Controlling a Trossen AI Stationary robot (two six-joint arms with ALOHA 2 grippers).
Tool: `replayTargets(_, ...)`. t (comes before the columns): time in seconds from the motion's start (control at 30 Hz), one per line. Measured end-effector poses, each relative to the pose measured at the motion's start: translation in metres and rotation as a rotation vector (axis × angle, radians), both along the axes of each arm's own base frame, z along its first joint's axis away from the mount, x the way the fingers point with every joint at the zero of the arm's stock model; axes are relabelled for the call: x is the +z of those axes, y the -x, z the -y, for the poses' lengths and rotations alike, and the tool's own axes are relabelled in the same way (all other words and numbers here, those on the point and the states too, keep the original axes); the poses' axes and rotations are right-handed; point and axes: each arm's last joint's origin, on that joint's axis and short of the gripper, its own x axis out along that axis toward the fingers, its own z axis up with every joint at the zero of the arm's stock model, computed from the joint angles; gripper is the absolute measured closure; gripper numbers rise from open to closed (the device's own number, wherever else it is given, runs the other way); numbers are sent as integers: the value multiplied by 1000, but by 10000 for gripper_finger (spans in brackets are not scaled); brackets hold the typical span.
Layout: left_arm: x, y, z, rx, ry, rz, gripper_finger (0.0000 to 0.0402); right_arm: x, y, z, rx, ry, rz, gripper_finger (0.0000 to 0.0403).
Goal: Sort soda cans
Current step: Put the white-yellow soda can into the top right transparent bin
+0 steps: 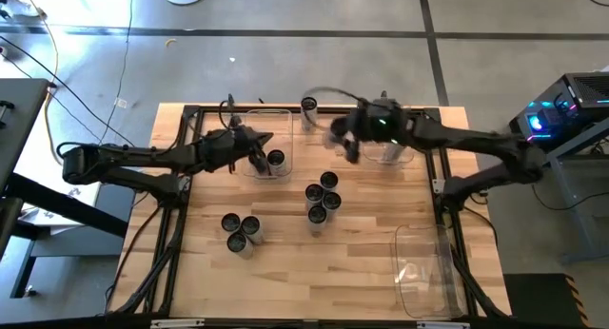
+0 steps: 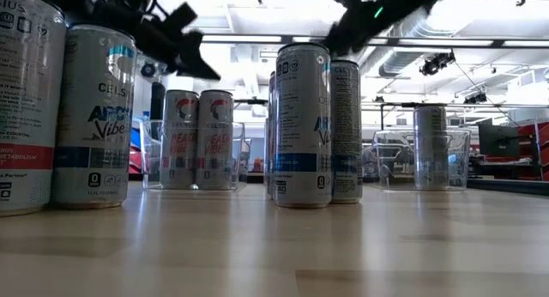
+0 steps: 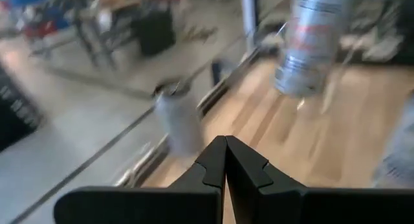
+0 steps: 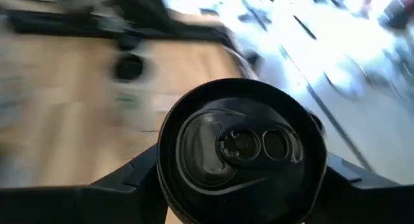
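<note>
Pale wood planks make the worktop [image 1: 362, 253], the largest thing here, with clear plastic bins on it: one at the far left [image 1: 269, 139], one at the far right [image 1: 385, 150], and a third lying near the front right corner [image 1: 423, 270]. The soda cans stand in groups: a cluster in the middle [image 1: 322, 201], three nearer the front left [image 1: 241, 229], one alone at the far edge [image 1: 308, 106], and two in the left bin [image 1: 276, 160].

The right gripper [image 1: 344, 139] hangs above the worktop between the two far bins, and its wrist view is filled by a can top [image 4: 240, 146] between its jaws, which are spread around the can. So the step in hand seems to be carrying one can; the next move would call for a steady lowering into the right bin, upright, then release.

The left gripper [image 1: 257, 156] sits over the left bin, jaws pressed together on nothing.

Both wrist views are smeared, so labels cannot be read there, and the low view cuts off both arms.
</note>
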Motion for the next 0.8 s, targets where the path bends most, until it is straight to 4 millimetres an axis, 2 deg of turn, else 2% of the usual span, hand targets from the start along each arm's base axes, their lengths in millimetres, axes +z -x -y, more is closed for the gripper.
replayTargets(0.17,18,-7,10,-313,-1,196,376,23,31,-37,208,33,-3,163)
replayTargets(0.3,29,-9,16,-534,-11,317,327,43,42,-58,391,44,127,163)
replayTargets(0.43,41,-12,18,-639,-7,368,264,47,39,-72,579,74,197,163)
replayTargets(0.57,51,-22,20,-779,75,392,197,50,30,-83,717,140,274,163)
replayTargets(0.8,45,-60,17,-954,249,336,99,55,22,-92,846,202,374,163)
